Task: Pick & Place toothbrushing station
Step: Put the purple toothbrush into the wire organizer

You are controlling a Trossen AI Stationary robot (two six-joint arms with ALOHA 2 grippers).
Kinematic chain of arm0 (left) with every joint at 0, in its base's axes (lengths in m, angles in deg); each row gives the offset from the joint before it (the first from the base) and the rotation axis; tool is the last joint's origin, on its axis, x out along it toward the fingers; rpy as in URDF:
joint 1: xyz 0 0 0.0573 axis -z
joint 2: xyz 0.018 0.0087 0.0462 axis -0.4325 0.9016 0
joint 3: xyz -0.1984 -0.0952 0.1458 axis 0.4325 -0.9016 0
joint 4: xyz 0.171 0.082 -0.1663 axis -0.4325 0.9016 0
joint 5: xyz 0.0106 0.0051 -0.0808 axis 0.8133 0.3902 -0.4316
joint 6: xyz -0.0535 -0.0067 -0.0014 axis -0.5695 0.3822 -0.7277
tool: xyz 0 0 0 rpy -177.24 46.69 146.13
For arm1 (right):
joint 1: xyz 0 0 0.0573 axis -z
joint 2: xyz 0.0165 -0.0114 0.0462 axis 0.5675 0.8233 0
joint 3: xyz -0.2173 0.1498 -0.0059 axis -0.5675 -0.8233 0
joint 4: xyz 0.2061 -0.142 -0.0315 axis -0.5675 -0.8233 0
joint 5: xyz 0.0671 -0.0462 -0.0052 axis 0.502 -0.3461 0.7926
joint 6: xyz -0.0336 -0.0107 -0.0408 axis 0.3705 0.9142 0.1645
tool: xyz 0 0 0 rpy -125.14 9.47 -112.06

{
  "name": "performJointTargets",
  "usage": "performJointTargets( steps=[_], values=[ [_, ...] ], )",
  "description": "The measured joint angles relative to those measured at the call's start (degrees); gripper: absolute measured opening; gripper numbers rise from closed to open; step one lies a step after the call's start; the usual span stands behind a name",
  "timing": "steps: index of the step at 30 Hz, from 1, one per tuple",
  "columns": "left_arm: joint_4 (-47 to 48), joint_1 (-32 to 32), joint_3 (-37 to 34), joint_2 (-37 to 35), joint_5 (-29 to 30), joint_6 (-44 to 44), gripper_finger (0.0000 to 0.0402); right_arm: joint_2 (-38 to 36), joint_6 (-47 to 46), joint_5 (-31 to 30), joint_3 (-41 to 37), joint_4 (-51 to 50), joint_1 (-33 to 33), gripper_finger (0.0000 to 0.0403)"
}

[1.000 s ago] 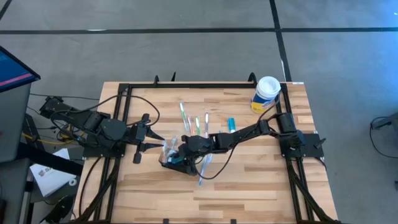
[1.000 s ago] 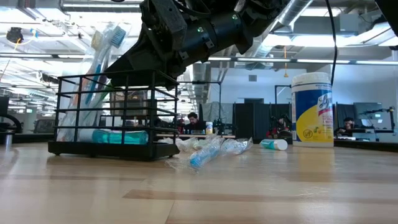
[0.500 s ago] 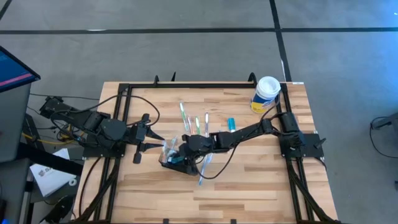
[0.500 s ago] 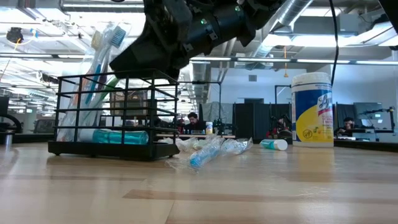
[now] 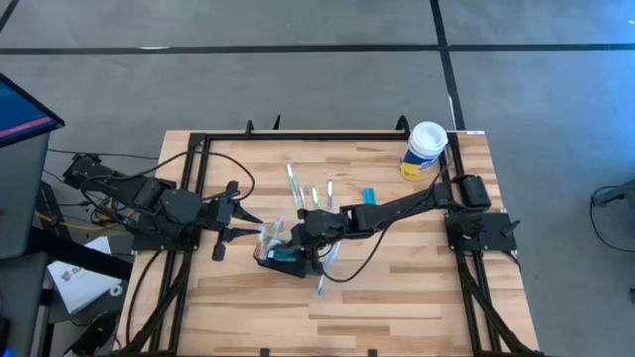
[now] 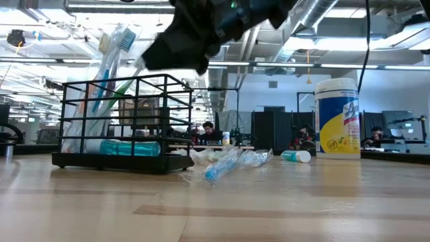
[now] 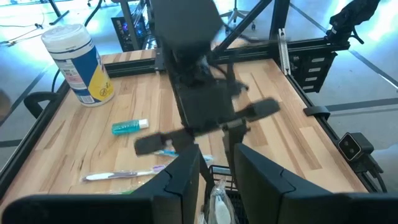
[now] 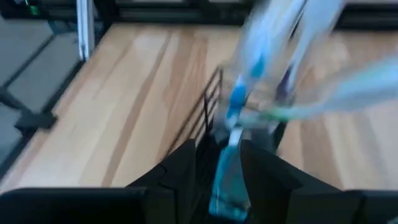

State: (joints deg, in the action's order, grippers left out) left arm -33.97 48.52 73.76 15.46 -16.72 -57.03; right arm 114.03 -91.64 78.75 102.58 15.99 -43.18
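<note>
The toothbrushing station is a black wire basket near the table's middle, standing flat on its base. Wrapped toothbrushes lean in it, and a teal tube lies in its bottom. My right gripper hangs above the basket's right end, fingers a little apart and pointing down at the brushes. I cannot tell whether it touches them. My left gripper waits by the basket's left end, its fingers slightly apart.
A yellow-and-white canister stands at the far right corner. Loose toothbrushes and a small teal tube lie beyond the basket. One wrapped brush lies at its right, toward the near edge. Black rails frame the table.
My right gripper has risen from the basket's top rim to well above it, drifting a little toward the table's right. The basket and the brushes in it have stayed where they were.
</note>
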Motion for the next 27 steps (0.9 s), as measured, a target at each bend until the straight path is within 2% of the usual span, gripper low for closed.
performJointTargets(
  steps=[11, 18, 27],
  values=[
    [-0.01, 0.0, 0.0, 0.0, 0.0, -0.02, 0.0095, -6.85, -3.51, -8.86, 0.11, -17.09, -0.02, 0.0118],
    [-0.01, 0.0, 0.0, 0.0, 0.0, -0.02, 0.0095, -8.04, -7.2, -11.8, 0.12, -26.83, 0.15, 0.0118],
    [-0.01, 0.0, 0.0, 0.0, 0.0, -0.04, 0.0095, -8.03, -8.63, -15.01, 0.06, -34.18, 0.17, 0.0118]
  ],
)
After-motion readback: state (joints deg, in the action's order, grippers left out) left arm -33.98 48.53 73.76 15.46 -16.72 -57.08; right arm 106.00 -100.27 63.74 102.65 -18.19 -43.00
